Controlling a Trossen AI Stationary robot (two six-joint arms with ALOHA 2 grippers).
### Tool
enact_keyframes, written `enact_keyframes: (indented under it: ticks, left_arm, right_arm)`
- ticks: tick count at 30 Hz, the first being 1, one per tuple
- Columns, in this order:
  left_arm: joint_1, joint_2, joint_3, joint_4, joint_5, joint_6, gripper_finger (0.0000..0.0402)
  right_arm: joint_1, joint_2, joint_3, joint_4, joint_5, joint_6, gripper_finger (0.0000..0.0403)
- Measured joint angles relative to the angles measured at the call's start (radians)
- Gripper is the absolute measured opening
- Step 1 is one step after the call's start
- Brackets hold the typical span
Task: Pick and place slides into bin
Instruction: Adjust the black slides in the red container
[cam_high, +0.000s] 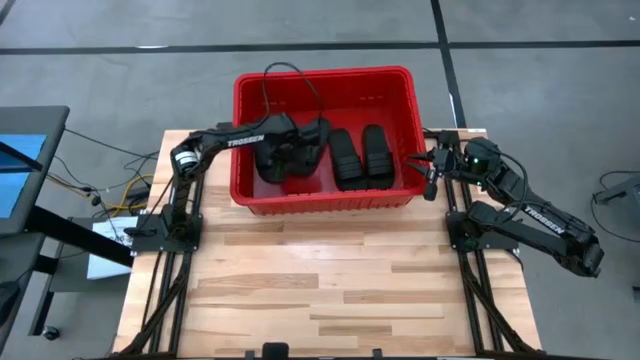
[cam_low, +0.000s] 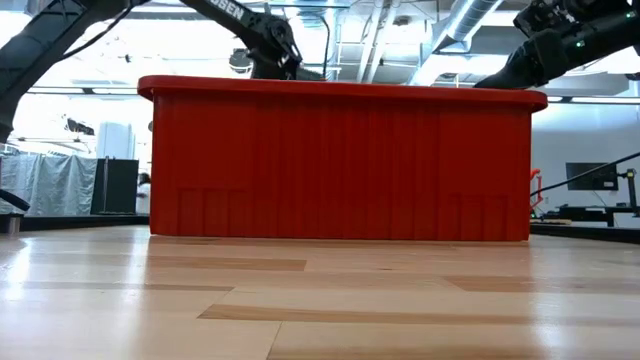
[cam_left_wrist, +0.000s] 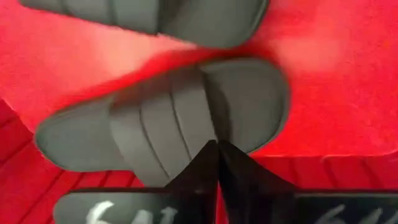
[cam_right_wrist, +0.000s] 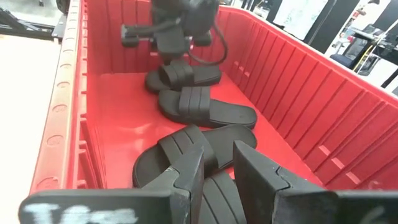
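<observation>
All four slides (cam_right_wrist: 208, 112) lie inside the red bin (cam_high: 400, 80): two directly below the left gripper (cam_left_wrist: 216, 163), whose fingers meet tip to tip just above a ribbed strap, holding nothing; two ahead of the right gripper (cam_right_wrist: 217, 171), whose fingers stand parted and empty at the bin's rim.

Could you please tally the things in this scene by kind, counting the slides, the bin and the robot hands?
Slides: 4, all black, all inside the bin, best seen in the right wrist view
Bin: 1, red
Robot hands: 2, left hand down in the bin, right hand at its right rim
Total: 7
</observation>
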Motion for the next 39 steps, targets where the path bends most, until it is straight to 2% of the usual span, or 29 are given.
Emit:
enact_keyframes:
  ticks: [6,14,19,24,28,30,35,39]
  left_arm:
    - [0.000,-0.038,0.061,0.036,0.095,0.009,0.0000]
    - [0.028,-0.044,0.086,0.476,0.149,0.062,0.0000]
    - [0.041,-0.013,0.086,0.601,0.162,0.064,0.0000]
    - [0.059,0.033,0.086,0.583,0.117,0.094,0.0000]
    - [0.072,0.048,0.083,0.598,0.043,0.123,0.0000]
    - [0.079,0.049,0.087,0.607,0.042,0.156,0.0000]
    - [0.081,0.079,0.084,0.511,0.046,0.214,0.0000]
    - [0.080,0.077,0.083,0.505,0.113,0.221,0.0000]
  right_arm:
    - [0.000,0.000,0.000,0.000,0.000,0.000,0.0077]
    - [0.000,-0.001,0.000,0.000,0.000,-0.001,0.0077]
    - [0.000,-0.002,0.000,0.000,0.000,-0.002,0.0077]
    - [0.000,-0.003,0.000,0.000,0.000,-0.010,0.0077]
    - [0.000,-0.003,0.000,0.000,0.000,-0.010,0.0077]
    - [0.000,-0.003,0.001,0.000,0.000,-0.010,0.0077]
    - [0.002,-0.003,0.001,0.000,0.000,-0.010,0.0077]
    - [0.001,-0.003,0.001,0.001,0.000,-0.010,0.0077]
